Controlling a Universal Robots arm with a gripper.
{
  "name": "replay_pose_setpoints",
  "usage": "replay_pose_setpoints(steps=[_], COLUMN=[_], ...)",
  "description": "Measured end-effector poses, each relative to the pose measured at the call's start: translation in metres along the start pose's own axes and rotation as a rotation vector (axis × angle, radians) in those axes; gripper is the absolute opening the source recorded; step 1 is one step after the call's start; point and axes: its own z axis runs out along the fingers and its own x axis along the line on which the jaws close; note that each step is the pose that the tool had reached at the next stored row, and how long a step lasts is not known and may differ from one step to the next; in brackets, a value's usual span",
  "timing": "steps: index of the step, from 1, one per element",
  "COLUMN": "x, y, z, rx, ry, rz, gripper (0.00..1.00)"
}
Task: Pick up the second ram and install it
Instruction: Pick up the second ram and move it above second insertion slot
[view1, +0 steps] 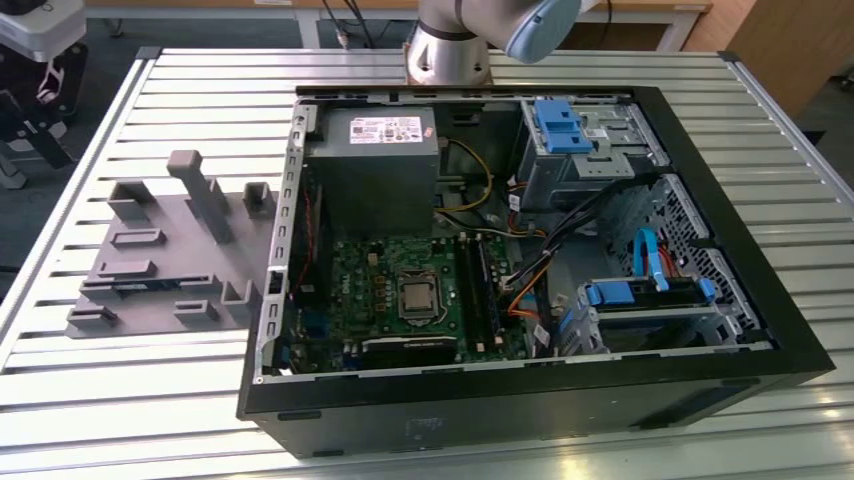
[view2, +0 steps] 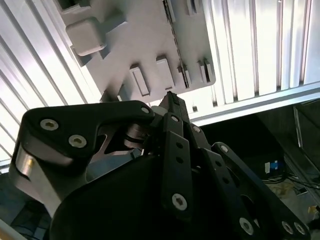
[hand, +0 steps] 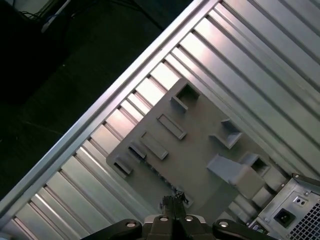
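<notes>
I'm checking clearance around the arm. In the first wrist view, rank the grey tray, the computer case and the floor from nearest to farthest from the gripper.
1. Grey tray, right under the gripper.
2. Computer case, beside the tray.
3. Floor, beyond the table edge and lower down.

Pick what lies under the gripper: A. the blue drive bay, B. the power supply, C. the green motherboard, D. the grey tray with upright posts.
D: in the first wrist view the gripper hangs over the near edge of the grey tray, which rests on the slatted table.
</notes>
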Motion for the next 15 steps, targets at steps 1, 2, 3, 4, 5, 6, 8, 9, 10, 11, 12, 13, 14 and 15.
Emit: replay_pose_setpoints(steps=[1, 2, 3, 4, 5, 6, 8, 9, 10, 11, 12, 13, 14, 15], x=[0.0000, 0.0000, 0.0000, 0.0000, 0.0000, 0.0000, 0.0000, 0.0000, 0.0000, 0.0000, -0.0001, 0.0000, 0.0000, 0.0000], y=[0.0000, 0.0000, 0.0000, 0.0000, 0.0000, 0.0000, 0.0000, 0.0000, 0.0000, 0.0000, 0.0000, 0.0000, 0.0000, 0.0000], z=[0.0001, 0.0001, 0.0002, 0.0002, 0.0002, 0.0002, 0.0003, 0.0003, 0.0003, 0.0004, 0.0005, 0.0006, 0.0006, 0.0008], rx=[0.0002, 0.0003, 0.0005, 0.0008, 0.0008, 0.0010, 0.0015, 0.0018, 0.0021, 0.0027, 0.0036, 0.0052, 0.0072, 0.0094], ry=[0.0005, 0.0010, 0.0015, 0.0022, 0.0027, 0.0030, 0.0031, 0.0032, 0.0030, 0.0028, 0.0020, 0.0005, -0.0012, -0.0032], rz=[-0.012, -0.024, -0.036, -0.048, -0.059, -0.069, -0.083, -0.088, -0.093, -0.097, -0.101, -0.104, -0.106, -0.108], gripper=[0.11, 0.11, 0.11, 0.11, 0.11, 0.11, 0.11, 0.11, 0.11, 0.11, 0.11, 0.11, 0.11, 0.11])
